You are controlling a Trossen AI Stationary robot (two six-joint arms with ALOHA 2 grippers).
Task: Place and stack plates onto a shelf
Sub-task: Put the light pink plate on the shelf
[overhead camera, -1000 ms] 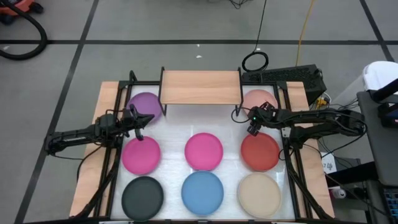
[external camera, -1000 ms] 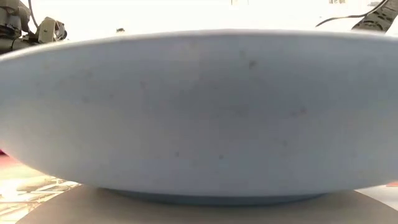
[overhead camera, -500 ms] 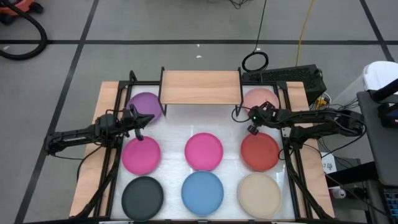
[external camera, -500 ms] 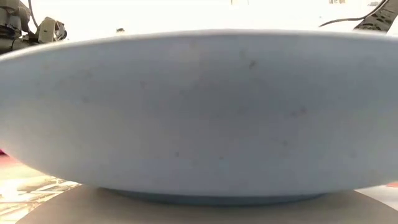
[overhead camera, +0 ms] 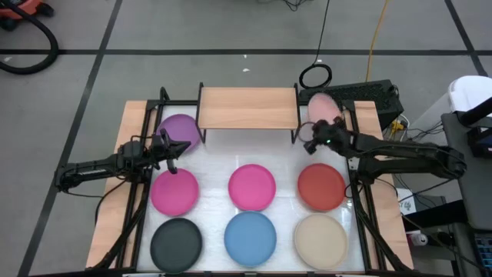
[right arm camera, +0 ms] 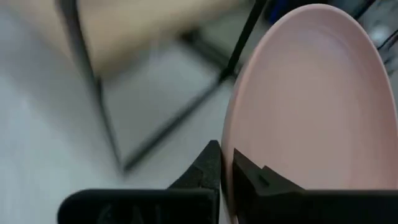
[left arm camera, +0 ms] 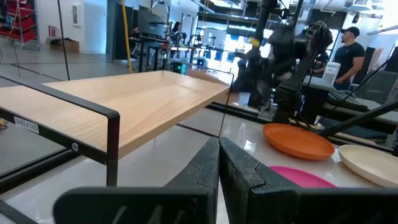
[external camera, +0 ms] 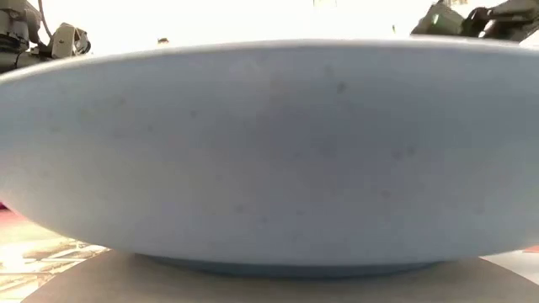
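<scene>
The light pink plate (overhead camera: 324, 109) stands tilted at the far right, just right of the light-wood shelf (overhead camera: 247, 107). My right gripper (overhead camera: 314, 132) is shut on its rim; the right wrist view shows the plate (right arm camera: 305, 106) close up. My left gripper (overhead camera: 171, 151) hangs shut and empty between the purple plate (overhead camera: 181, 129) and a magenta plate (overhead camera: 174, 191). A second magenta plate (overhead camera: 252, 187) and the red (overhead camera: 321, 187), black (overhead camera: 176, 241), blue (overhead camera: 250, 236) and beige (overhead camera: 320, 240) plates lie flat on the white table top. My right gripper pinches the light pink plate's rim (right arm camera: 231, 140) between its two fingers, on the side nearest the table's middle. The plate is tilted, with the held side raised. Whether its far edge still rests on the table I cannot tell.
The shelf top (left arm camera: 124, 99) is bare. Black frame rails (overhead camera: 143, 192) run along both sides of the table. The blue plate (external camera: 269, 151) fills the low view. A person (left arm camera: 351, 53) stands in the room beyond the table.
My right gripper has shut on the light pink plate's rim and moved a little toward the far edge and up. The plate, flat on the table before, now stands tilted with its held side raised.
</scene>
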